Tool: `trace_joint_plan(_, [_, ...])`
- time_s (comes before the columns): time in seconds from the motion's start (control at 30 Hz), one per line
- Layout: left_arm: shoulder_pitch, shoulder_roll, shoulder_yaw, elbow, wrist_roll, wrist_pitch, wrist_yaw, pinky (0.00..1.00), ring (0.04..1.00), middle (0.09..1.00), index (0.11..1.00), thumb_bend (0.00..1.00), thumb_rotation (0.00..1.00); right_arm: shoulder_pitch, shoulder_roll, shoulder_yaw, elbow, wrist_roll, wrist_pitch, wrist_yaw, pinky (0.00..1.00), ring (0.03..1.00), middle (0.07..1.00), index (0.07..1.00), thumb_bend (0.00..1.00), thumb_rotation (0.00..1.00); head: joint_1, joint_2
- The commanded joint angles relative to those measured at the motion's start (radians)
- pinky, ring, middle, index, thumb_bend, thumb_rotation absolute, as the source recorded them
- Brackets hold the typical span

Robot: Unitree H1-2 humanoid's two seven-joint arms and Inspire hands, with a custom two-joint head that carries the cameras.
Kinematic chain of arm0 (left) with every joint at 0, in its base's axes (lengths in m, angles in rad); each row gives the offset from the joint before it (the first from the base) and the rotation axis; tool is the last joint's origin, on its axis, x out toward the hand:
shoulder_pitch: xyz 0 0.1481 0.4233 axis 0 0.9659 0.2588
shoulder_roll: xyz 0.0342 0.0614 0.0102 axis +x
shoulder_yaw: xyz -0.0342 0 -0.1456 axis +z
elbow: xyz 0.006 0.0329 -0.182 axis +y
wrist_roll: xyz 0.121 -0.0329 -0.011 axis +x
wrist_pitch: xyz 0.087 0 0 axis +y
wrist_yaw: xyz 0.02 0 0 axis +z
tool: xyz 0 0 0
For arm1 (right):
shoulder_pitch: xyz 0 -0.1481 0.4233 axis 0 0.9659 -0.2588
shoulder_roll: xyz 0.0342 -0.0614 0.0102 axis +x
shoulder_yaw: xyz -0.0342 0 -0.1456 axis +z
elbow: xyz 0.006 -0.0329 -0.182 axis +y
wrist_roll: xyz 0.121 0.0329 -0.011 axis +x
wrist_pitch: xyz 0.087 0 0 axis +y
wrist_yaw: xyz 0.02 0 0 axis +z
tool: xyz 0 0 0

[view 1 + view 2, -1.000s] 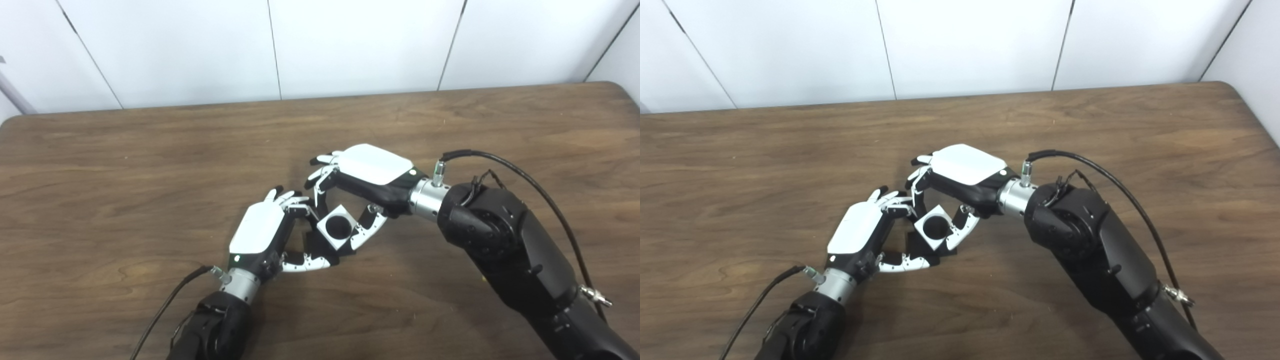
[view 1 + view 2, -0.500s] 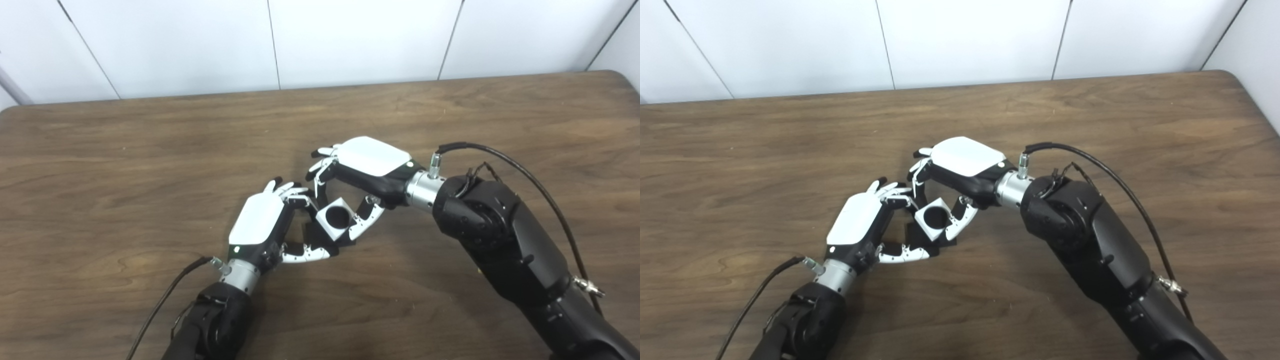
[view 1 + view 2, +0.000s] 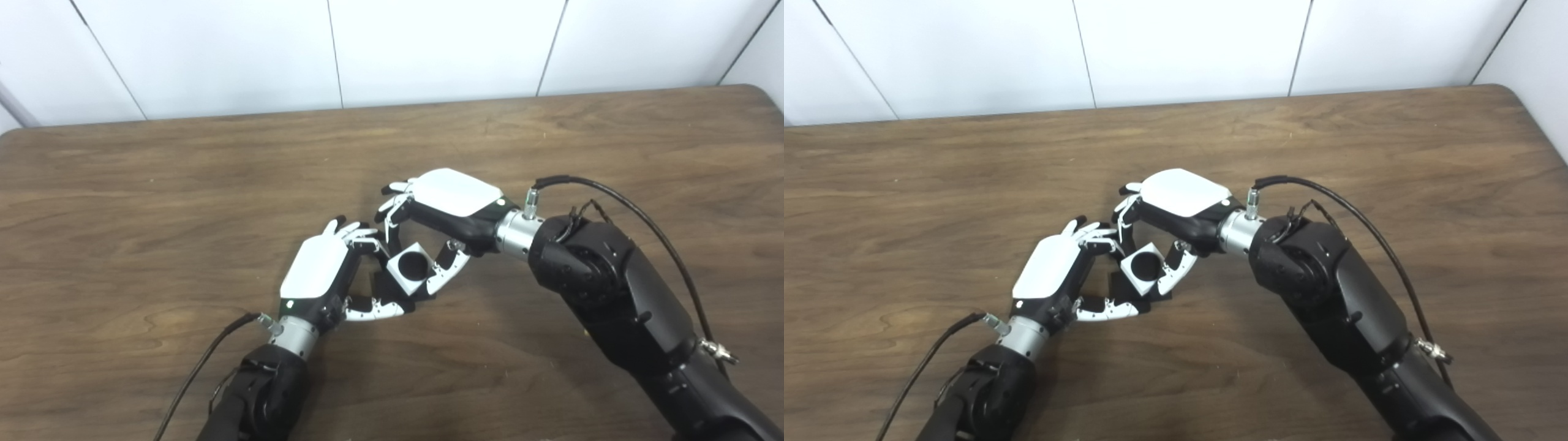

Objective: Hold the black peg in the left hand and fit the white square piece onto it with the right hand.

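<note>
I see the white square piece (image 3: pixel 410 267) near the middle of the wooden table (image 3: pixel 153 202), tilted so one corner points toward me and its round dark hole faces up at the cameras. It sits over the black peg (image 3: pixel 387 288), whose dark base shows beneath and to the 7 o'clock side of the piece; how far the piece has gone down on the peg I cannot tell, since the hole reads only as black.

My right hand (image 3: pixel 450 211) comes in from 3 o'clock and is clasped on the white piece: its fingers (image 3: pixel 392 215) curl down over the piece's far edge at 12 o'clock, and its thumb (image 3: pixel 446 275) presses the side at 3 o'clock.

My left hand (image 3: pixel 321 275) reaches in from 7 o'clock, back plate up, and grasps the black peg from the 9 o'clock side, its fingers (image 3: pixel 361 237) bent around the far side and its thumb (image 3: pixel 373 310) lying along the near side at 6 o'clock. The fingertips of both hands are just beside each other at 11 o'clock of the piece.
</note>
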Motion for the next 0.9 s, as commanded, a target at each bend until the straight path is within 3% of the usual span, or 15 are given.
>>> trace_joint_plan(0.0, [0.028,0.015,-0.025,0.019,0.008,0.002,-0.062,1.0,0.881,0.787,0.485,0.52,0.06,-0.031,0.002,-0.007,-0.015,-0.002,-0.017,-0.029,0.94,0.943,0.815,0.607,0.88,0.21,-0.001,0.0])
trace_joint_plan(0.17, [0.026,0.014,-0.025,0.023,0.003,0.001,-0.06,1.0,0.883,0.789,0.485,0.52,0.06,-0.036,-0.006,-0.006,-0.025,-0.014,-0.006,-0.005,0.95,0.954,0.847,0.671,1.0,0.32,-0.003,-0.001])
trace_joint_plan(0.47, [0.024,0.014,-0.023,0.025,-0.003,0.003,-0.062,1.0,0.886,0.787,0.485,0.52,0.05,-0.034,-0.032,-0.011,-0.081,-0.049,0.06,0.089,1.0,1.0,0.925,0.787,1.0,0.36,-0.009,-0.002])
trace_joint_plan(0.87, [0.023,0.017,-0.018,0.028,-0.004,0.004,-0.057,1.0,0.877,0.78,0.485,0.52,0.05,0.011,-0.08,-0.09,-0.141,-0.016,0.096,0.095,0.99,1.0,0.928,0.793,1.0,0.38,-0.024,-0.007])
